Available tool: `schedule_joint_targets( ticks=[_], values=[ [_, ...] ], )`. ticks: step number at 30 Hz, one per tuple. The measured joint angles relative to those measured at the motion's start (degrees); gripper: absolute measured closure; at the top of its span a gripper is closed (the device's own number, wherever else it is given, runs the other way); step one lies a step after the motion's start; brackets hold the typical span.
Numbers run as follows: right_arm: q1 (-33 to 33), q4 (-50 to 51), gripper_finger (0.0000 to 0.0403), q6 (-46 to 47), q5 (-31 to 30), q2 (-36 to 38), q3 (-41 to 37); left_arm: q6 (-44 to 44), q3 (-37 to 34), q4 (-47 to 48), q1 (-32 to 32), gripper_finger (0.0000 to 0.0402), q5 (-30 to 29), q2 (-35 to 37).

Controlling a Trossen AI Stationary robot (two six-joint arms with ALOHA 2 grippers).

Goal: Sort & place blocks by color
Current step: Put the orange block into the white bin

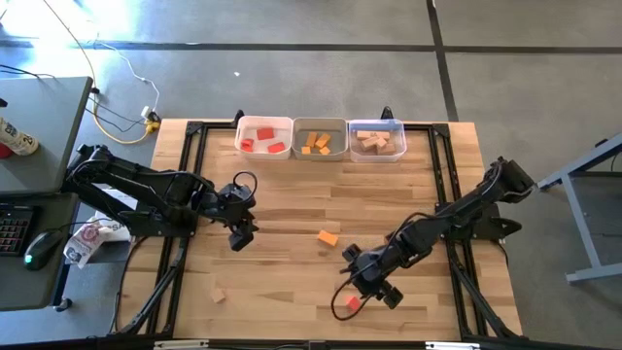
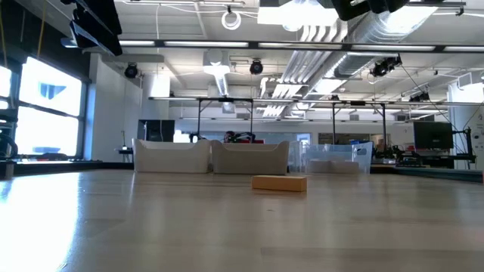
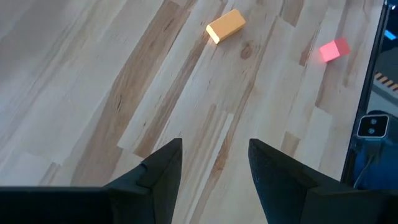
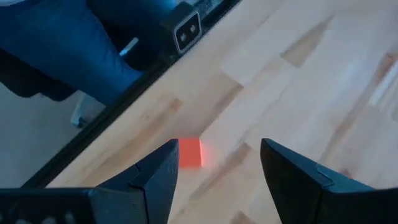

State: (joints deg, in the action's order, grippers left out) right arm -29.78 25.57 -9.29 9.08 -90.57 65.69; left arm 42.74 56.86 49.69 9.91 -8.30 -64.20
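High view, right gripper (image 1: 372,289): fingers wide apart, empty, over the red cube (image 1: 353,303).
Left gripper (image 1: 240,233): fingers apart, empty.
Between them: orange bar (image 1: 328,237) on bare table (image 1: 292,194).
Far edge: three bins (image 1: 320,138).

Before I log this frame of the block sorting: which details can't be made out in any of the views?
- Red block: the right tool is above it, but contact cannot be judged; in the high view the arm crowds it.
- Pale block: too small in the high view to tell its shape.
- Bins: the low view shows only walls, contents hidden.
- Orange block: lies apart from the open left tool.
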Motion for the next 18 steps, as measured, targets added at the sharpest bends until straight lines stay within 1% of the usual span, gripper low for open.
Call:
schedule_joint_targets(
  ticks=[9,18],
  values=[
    [-1.70,-3.30,0.0190,-0.13,0.18,-6.07,-0.02,0.63,0.00,-0.23,-0.02,0.0229,-0.02,0.00],
    [-2.53,-4.56,0.0190,0.51,0.88,-11.41,-0.02,0.62,0.00,-0.21,-0.02,0.0229,-0.13,0.00]
  ],
)
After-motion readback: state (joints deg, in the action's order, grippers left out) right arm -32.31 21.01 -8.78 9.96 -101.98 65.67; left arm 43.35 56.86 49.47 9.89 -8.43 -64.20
